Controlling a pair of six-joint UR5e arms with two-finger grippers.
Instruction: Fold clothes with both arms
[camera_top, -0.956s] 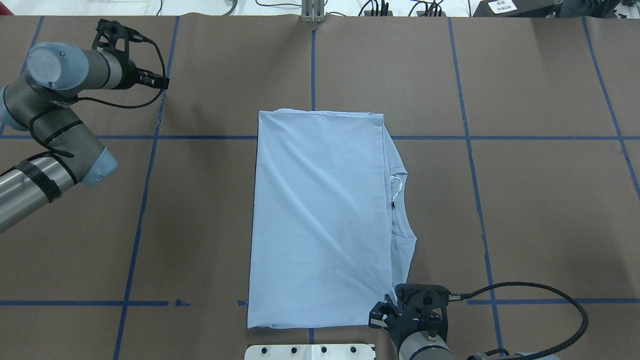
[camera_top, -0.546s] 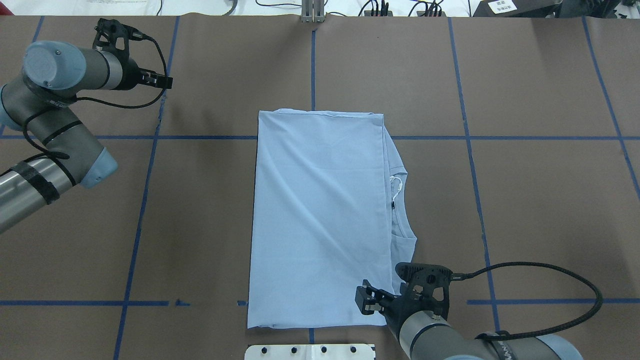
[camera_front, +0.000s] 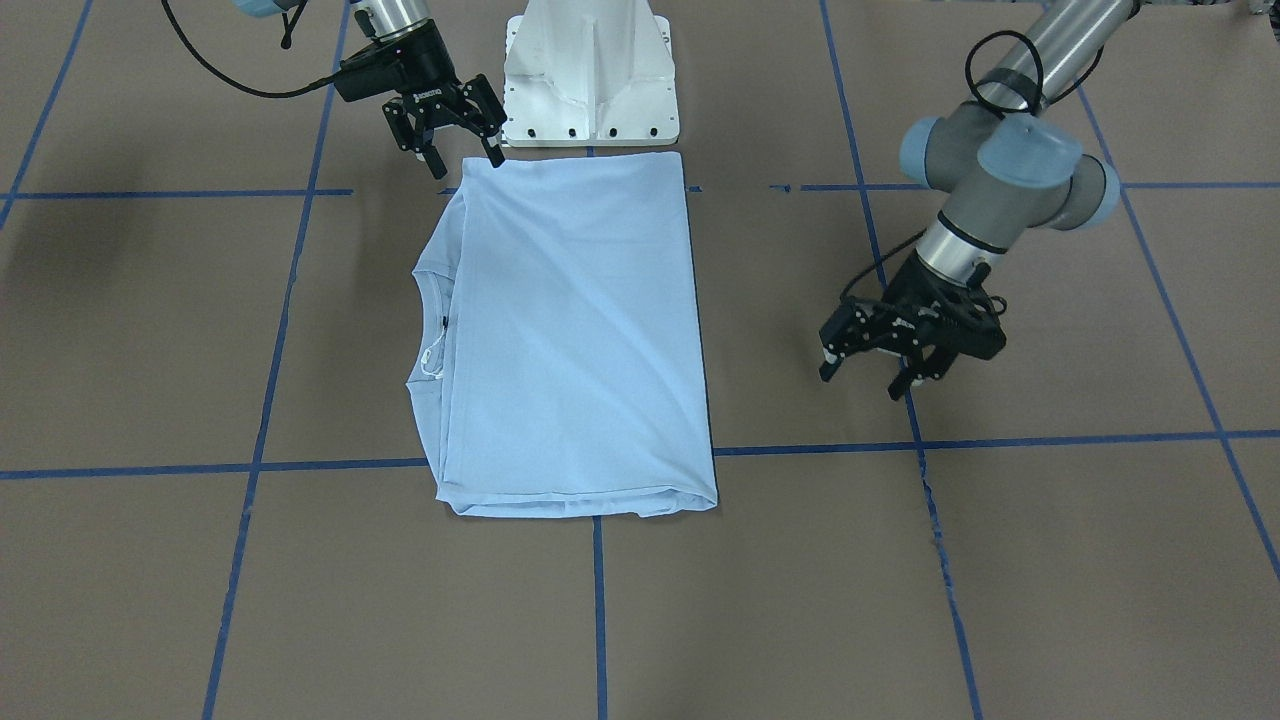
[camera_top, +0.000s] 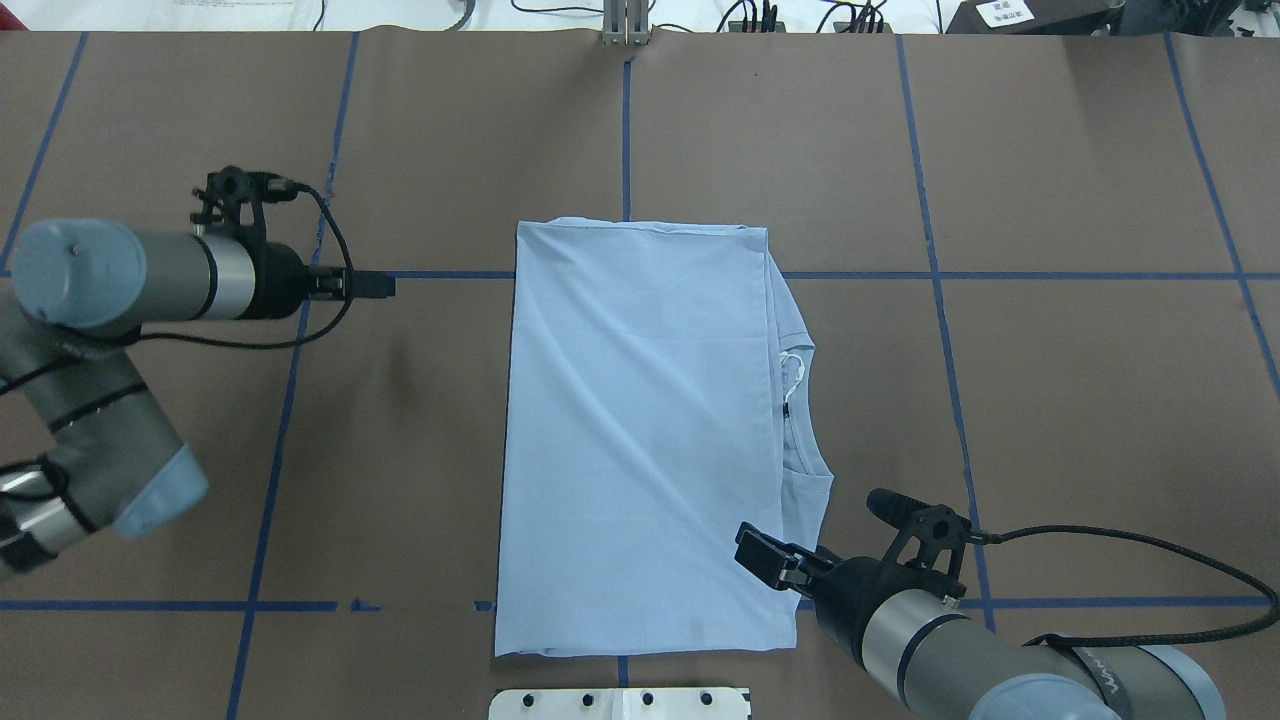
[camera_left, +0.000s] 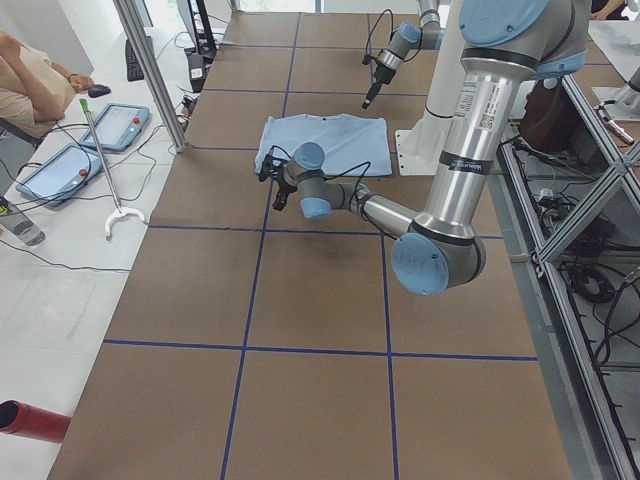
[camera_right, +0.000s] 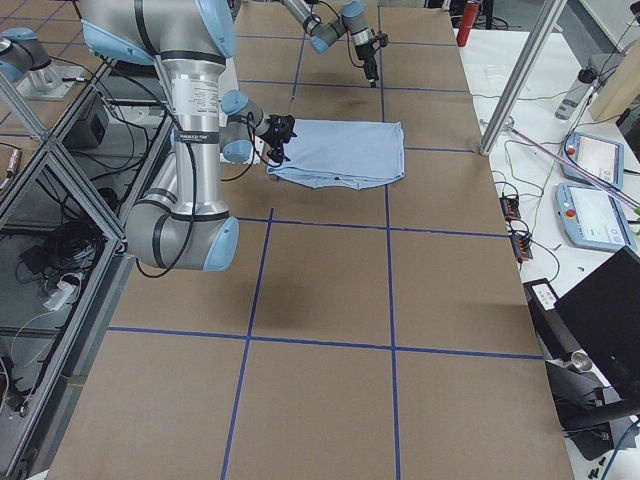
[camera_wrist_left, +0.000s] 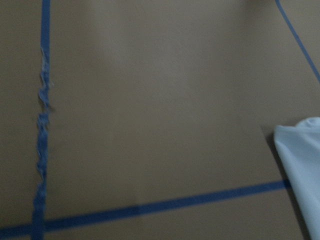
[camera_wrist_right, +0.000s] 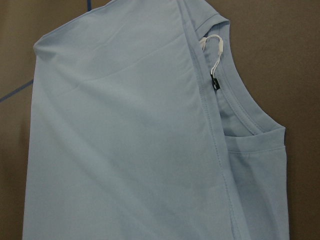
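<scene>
Left gripper (camera_top: 385, 286) has swung in toward the far-left edge of the folded T-shirt (camera_top: 640, 430) lying in the middle of the table (camera_top: 1080, 420), right gripper (camera_top: 757, 556) has opened and lifted off its near-right corner, both jaws spread and empty, so the next fold's grab looks imminent.

A smooth, soft cloth T-shirt (camera_top: 640, 430), faintly creased, lies on a matt brown paper-like table cover (camera_top: 1080, 400). Its blue tape lines (camera_top: 1050, 275) look frayed at far left. The arms (camera_top: 170, 275) are satin grey metal.
</scene>
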